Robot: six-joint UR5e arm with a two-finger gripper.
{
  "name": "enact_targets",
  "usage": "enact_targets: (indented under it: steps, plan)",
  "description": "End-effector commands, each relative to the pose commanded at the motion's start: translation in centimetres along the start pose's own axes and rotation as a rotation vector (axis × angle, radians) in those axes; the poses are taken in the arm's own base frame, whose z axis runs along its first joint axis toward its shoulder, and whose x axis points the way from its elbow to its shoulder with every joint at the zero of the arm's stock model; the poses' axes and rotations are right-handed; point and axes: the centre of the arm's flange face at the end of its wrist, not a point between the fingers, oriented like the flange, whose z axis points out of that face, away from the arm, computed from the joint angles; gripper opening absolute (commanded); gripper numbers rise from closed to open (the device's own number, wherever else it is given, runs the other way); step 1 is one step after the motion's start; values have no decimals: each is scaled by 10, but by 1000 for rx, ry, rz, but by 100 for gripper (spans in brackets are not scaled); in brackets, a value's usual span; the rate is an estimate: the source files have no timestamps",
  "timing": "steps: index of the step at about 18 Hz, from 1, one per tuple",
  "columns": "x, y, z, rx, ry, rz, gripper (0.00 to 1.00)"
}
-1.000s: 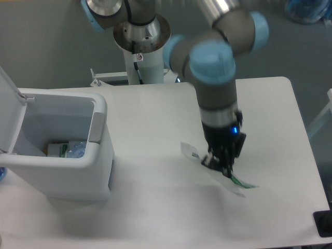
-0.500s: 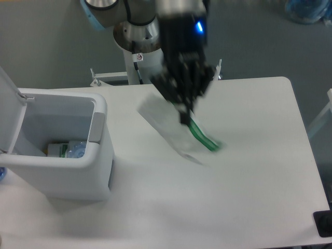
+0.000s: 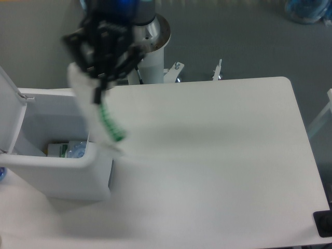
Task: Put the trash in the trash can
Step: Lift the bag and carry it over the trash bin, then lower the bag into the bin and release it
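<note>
Lid (image 3: pixel 9 111): white, hinged, standing open at the far left edge of the trash can.
Trash can (image 3: pixel 57 174): white boxy bin with rounded edges at the left side of the bench; its opening faces up and its inner walls show.
Bottle (image 3: pixel 75 150): clear bluish plastic, lying at the bottom of the trash can beside a small item with a green and white label; only part of it shows behind the can's front wall.
End effector (image 3: pixel 98 83): dark, blurred, held in the air above the right rim of the trash can, pointing down; its fingers are clenched on the top edge of the plastic bag.
Plastic bag (image 3: pixel 96 116): flat and transparent, hanging down from the end effector in a slant; a green printed strip runs along its lower right part. Its lower end lies over the right wall of the trash can, and through the blur I cannot tell whether it touches the rim.
Arm base (image 3: pixel 148 41): a white column with a round metal flange behind the far edge of the bench, partly covered by the end effector.
Bench (image 3: pixel 218 171): white top with rounded corners, carrying the trash can at its left; a soft shadow runs across its middle.
Floor (image 3: pixel 249 36): grey, behind the bench.
Black object (image 3: pixel 323 224): small, at the right lower corner, cut off by the frame.
</note>
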Motion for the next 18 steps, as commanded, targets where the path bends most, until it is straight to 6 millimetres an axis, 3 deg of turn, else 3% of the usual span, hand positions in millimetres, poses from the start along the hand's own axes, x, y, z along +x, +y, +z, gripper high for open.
enact_targets:
  steps: [3, 9, 12, 18]
  plan:
    - [12, 28, 13, -55, 15, 13, 0]
    - [13, 69, -14, -78, 16, 14, 0]
    - [2, 91, -14, -106, 4, 3, 0]
    - [-16, 105, 19, -156, -18, -11, 0]
